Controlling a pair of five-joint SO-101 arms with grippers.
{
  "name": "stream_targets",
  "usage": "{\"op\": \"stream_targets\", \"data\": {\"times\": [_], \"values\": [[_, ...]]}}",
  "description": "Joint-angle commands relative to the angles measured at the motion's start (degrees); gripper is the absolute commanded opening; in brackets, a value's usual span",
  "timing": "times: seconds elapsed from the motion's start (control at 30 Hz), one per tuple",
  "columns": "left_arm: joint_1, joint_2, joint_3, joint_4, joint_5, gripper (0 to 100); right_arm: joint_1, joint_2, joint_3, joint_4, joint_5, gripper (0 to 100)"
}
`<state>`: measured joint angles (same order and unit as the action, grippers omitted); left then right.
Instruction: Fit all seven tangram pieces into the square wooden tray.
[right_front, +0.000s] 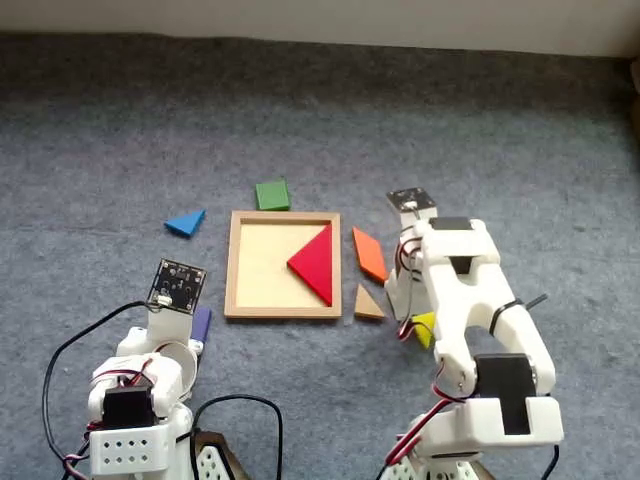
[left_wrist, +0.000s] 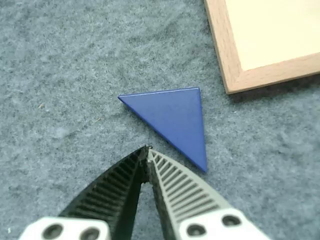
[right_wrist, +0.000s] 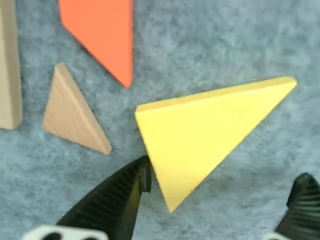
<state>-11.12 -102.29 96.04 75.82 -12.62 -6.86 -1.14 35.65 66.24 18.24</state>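
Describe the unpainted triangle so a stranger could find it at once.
Find the square wooden tray on the grey carpet. By its near right corner lies a small triangle, beside the orange piece. Only this piece is unpainted wood.

A red triangle (right_front: 315, 262) inside the wooden tray (right_front: 231, 265), orange parallelogram (right_front: 369, 254) and tan triangle (right_front: 367, 304) just beside it.

Red triangle (right_front: 315, 262), yellow triangle (right_wrist: 210, 130), orange parallelogram (right_front: 369, 253), green square (right_front: 272, 195).
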Motion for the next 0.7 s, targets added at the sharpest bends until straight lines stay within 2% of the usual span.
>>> {"op": "stream_targets", "data": {"times": [0.0,0.13,0.27,0.4,0.67], "values": [[-0.2,-1.5,1.1,0.3,0.2,1,5.5,-0.4,-2.4,0.5,5.7,40.8],[-0.2,-1.5,1.1,0.3,0.2,1,11.6,-0.7,-2.9,0.9,10.2,40.8],[-0.2,-1.5,1.1,0.3,0.2,1,12.7,-0.9,-2.9,4.2,11.2,40.8],[-0.2,-1.5,1.1,0.3,0.2,1,7.9,-0.9,-5.1,8.8,9.7,40.8],[-0.2,-1.5,1.1,0.3,0.2,1,-0.8,-0.8,-10.1,9.3,-2.5,41.0]]}}
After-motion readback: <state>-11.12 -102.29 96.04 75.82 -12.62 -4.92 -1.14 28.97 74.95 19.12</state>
